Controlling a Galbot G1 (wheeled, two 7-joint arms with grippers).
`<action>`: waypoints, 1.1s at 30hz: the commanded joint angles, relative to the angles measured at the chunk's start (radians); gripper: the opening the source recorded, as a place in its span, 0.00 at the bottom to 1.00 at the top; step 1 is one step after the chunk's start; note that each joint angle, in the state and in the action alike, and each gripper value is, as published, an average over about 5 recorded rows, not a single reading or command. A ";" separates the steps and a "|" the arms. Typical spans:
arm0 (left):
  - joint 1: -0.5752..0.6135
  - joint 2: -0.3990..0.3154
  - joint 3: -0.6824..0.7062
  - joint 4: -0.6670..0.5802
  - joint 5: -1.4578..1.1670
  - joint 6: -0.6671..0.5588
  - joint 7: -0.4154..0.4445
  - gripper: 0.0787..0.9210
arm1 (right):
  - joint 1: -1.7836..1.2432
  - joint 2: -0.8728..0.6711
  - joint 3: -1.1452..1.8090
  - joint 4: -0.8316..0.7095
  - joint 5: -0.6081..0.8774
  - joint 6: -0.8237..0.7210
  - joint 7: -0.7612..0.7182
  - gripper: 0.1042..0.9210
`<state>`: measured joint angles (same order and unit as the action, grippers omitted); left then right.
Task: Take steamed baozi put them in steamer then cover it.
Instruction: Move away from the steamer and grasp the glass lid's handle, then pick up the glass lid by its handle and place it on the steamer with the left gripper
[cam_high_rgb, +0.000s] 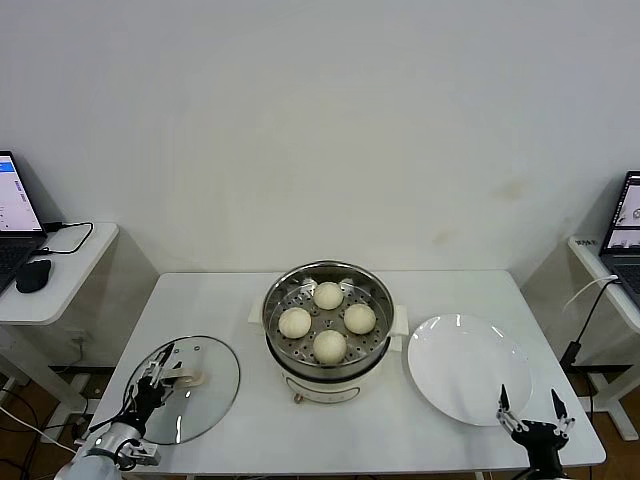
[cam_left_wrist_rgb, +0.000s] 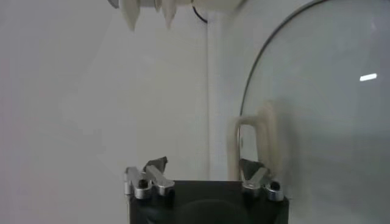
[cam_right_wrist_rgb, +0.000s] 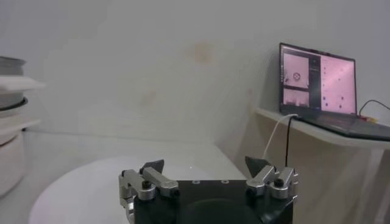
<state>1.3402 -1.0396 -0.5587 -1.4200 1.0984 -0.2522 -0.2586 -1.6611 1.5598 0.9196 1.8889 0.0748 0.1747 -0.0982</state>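
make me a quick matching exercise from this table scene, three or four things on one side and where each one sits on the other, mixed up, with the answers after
Things:
1. steamed baozi
2. glass lid
3. white plate
4. right gripper

Places:
A. lying flat on the table to the robot's left of the steamer, the open left gripper at its handle
B. hovering open at the near edge of the plate
C. on the perforated tray inside the steamer, four of them
D. on the table to the robot's right of the steamer, nothing on it

Pairs: 1-C, 2-A, 3-D, 4-B
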 joint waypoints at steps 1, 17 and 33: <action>-0.027 -0.002 0.011 0.036 -0.008 -0.001 -0.013 0.59 | -0.002 0.002 0.000 0.002 -0.004 0.002 0.000 0.88; 0.053 0.026 -0.058 -0.109 -0.077 -0.026 -0.101 0.09 | -0.009 0.004 -0.014 0.020 -0.012 0.006 -0.009 0.88; 0.035 0.262 -0.156 -0.440 -0.307 0.143 0.205 0.08 | -0.024 0.004 -0.034 0.034 -0.024 0.013 -0.020 0.88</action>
<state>1.3921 -0.9113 -0.6762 -1.6465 0.9215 -0.2190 -0.2331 -1.6825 1.5617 0.8908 1.9194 0.0566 0.1854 -0.1176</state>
